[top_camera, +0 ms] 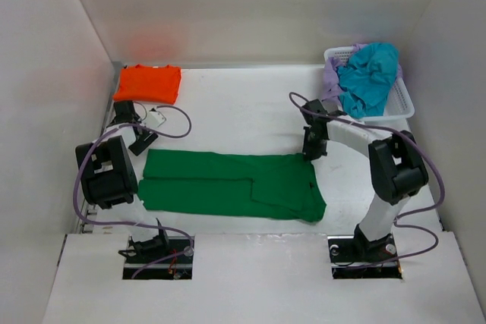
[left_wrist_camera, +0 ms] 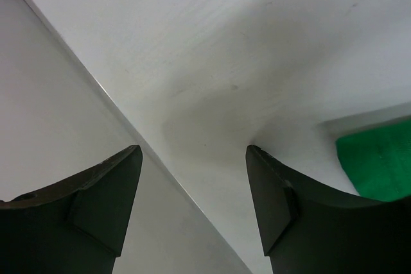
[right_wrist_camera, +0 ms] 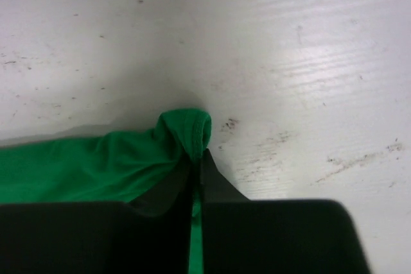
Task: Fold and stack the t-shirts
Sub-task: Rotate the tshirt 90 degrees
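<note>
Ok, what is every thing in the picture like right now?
Orange t-shirt: folded, far left corner.
Green t-shirt: spread flat, partly folded.
Teal t-shirt: crumpled in the basket.
Lavender t-shirt: crumpled in the basket too.
Basket: holding two shirts.
Left end effector: open, empty.
Right end effector: shut on the green t-shirt's edge.

At my black right gripper I see a green shirt (plain, unpatterned); beyond my left gripper, an orange shirt.

The green t-shirt: soft matt cloth. The table: white, matt, scuffed, faintly grained. The left gripper fingers: matt black plastic. The basket: white plastic lattice.
</note>
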{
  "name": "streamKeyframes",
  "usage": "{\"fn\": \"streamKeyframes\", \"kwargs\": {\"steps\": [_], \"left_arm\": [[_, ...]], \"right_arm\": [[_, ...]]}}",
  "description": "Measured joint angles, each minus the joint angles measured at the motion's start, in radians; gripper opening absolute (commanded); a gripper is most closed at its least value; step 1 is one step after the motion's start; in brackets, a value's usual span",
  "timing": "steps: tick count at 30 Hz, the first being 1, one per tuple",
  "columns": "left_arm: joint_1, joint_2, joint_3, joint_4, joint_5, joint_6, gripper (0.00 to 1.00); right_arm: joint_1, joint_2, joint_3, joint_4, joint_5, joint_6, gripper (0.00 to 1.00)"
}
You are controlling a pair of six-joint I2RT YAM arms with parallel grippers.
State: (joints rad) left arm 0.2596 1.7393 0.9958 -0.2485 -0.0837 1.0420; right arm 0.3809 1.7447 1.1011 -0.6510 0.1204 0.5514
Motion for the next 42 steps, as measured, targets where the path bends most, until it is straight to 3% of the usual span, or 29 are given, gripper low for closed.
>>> {"fn": "streamKeyframes", "kwargs": {"steps": [5,10,11,15,17,18,20,26,29,38,41,42], "left_arm": [[0.037,0.0,0.0,0.006,0.005,-0.014,0.66],[0.095,-0.004,0.0,-0.006,-0.003,-0.033,0.67],[0.102,-0.005,0.0,-0.012,-0.007,-0.038,0.67],[0.105,-0.01,0.001,-0.041,-0.028,-0.06,0.67],[0.092,-0.012,0.003,-0.061,-0.037,-0.074,0.67],[0.082,-0.014,0.006,-0.075,-0.04,-0.086,0.67],[0.054,-0.016,0.009,-0.1,-0.041,-0.108,0.67],[-0.038,-0.023,0.012,-0.148,-0.042,-0.161,0.66],[-0.069,-0.024,0.012,-0.156,-0.045,-0.179,0.66],[-0.111,-0.04,-0.004,-0.16,-0.051,-0.217,0.66],[-0.111,-0.053,-0.02,-0.158,-0.05,-0.225,0.66],[-0.11,-0.058,-0.026,-0.157,-0.049,-0.228,0.66]], "right_arm": [[0.0,0.114,0.155,-0.082,-0.026,-0.047,0.0],[0.0,0.358,0.542,-0.188,-0.029,-0.099,0.01],[0.0,0.422,0.656,-0.212,-0.025,-0.109,0.05],[-0.001,0.75,1.291,-0.264,0.011,-0.147,0.54],[-0.001,0.848,1.506,-0.256,0.026,-0.162,0.59],[-0.001,0.855,1.538,-0.25,0.034,-0.169,0.6],[-0.003,0.799,1.476,-0.231,0.063,-0.175,0.61],[-0.039,0.418,0.886,-0.128,0.114,-0.163,0.61],[-0.079,0.33,0.748,-0.117,0.106,-0.139,0.61],[-0.105,0.436,0.719,-0.109,0.014,-0.079,0.63],[-0.1,0.502,0.767,-0.124,-0.029,-0.068,0.59],[-0.1,0.524,0.787,-0.135,-0.043,-0.064,0.53]]}}
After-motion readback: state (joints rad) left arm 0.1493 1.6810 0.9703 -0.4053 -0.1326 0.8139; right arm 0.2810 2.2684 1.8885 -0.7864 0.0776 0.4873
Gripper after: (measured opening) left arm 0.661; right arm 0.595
